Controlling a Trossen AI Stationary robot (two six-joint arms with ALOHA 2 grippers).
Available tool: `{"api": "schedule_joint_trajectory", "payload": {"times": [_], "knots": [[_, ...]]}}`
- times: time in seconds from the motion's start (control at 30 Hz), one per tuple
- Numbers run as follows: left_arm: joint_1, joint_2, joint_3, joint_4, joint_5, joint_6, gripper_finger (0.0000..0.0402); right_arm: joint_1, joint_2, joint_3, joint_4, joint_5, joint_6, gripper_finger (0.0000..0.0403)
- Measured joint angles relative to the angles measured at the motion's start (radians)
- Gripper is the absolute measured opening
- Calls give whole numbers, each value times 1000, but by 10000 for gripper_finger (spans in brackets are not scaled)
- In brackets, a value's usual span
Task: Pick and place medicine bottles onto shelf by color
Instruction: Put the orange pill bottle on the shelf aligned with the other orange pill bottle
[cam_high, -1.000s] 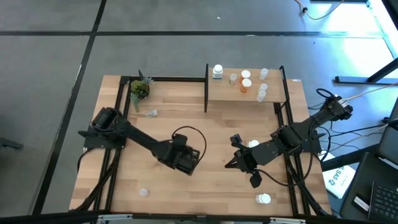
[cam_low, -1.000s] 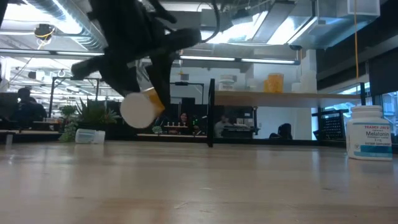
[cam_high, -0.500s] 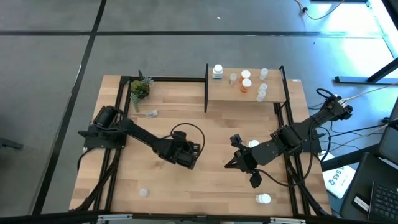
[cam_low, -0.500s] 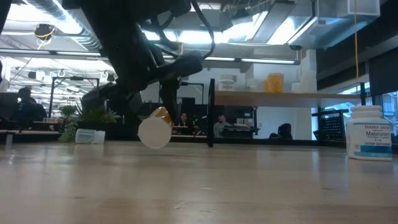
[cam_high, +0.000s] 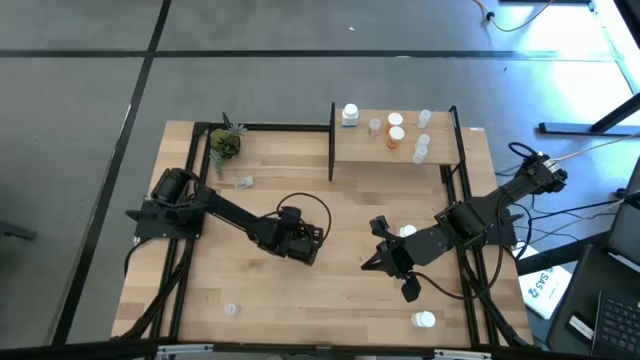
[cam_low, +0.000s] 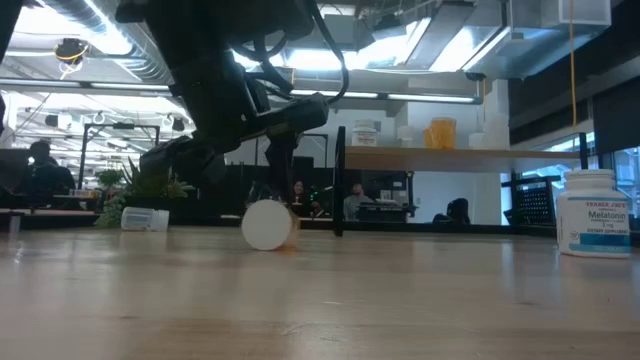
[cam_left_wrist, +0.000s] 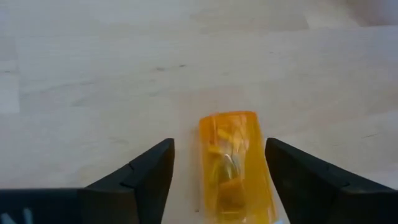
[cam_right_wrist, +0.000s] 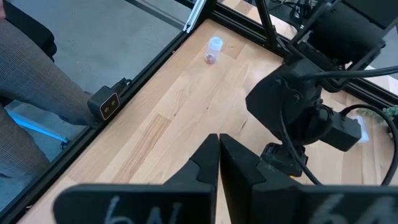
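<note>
An orange medicine bottle (cam_left_wrist: 233, 165) with a white cap (cam_low: 268, 225) lies on its side on the table's middle. My left gripper (cam_left_wrist: 217, 171) is open, low over the table, with one finger on either side of the bottle; in the high view the gripper (cam_high: 305, 245) hides it. My right gripper (cam_right_wrist: 217, 155) is shut and bare, raised over the table's right half (cam_high: 368, 264). The shelf (cam_high: 360, 152) at the far right carries a white bottle (cam_high: 349, 115), two orange ones (cam_high: 396, 135) and clear ones (cam_high: 420, 150). My left gripper stands around the orange bottle's body, slanting down from above, its fingers along the bottle. One finger (cam_left_wrist: 146, 174) is apart from it. The other finger (cam_left_wrist: 292, 177) is right beside the bottle's side (cam_left_wrist: 264, 168); whether it touches, I cannot tell.
A potted plant (cam_high: 224, 143) stands at the far left, with a clear bottle (cam_high: 243, 182) lying near it. More bottles stand near the front edge: a clear one (cam_high: 230, 310) and a white one (cam_high: 424, 320). Another white bottle (cam_high: 407, 231) sits by my right arm. Black posts (cam_high: 331, 140) frame the shelf.
My left gripper has sunk toward the table and shifted a little toward the far edge with the orange bottle. The bottle hung tilted and clear of the table before; now it lies on its side on the wood, cap toward the near edge.
</note>
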Motion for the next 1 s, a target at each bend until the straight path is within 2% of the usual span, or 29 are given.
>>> {"api": "schedule_joint_trajectory", "payload": {"times": [0.2,0.37,0.7,0.87,1.0], "knots": [[-28,-42,-1,-29,-117,97,261,0,0,0,0,0,0,16],[-71,-139,0,-141,-137,152,259,0,0,0,1,0,0,16],[-257,-290,1,-220,-203,349,258,0,0,0,2,0,0,16],[-362,-298,0,-241,-172,448,257,0,0,0,2,0,0,16],[-439,-296,0,-246,-122,463,257,0,0,0,2,0,0,16]]}}
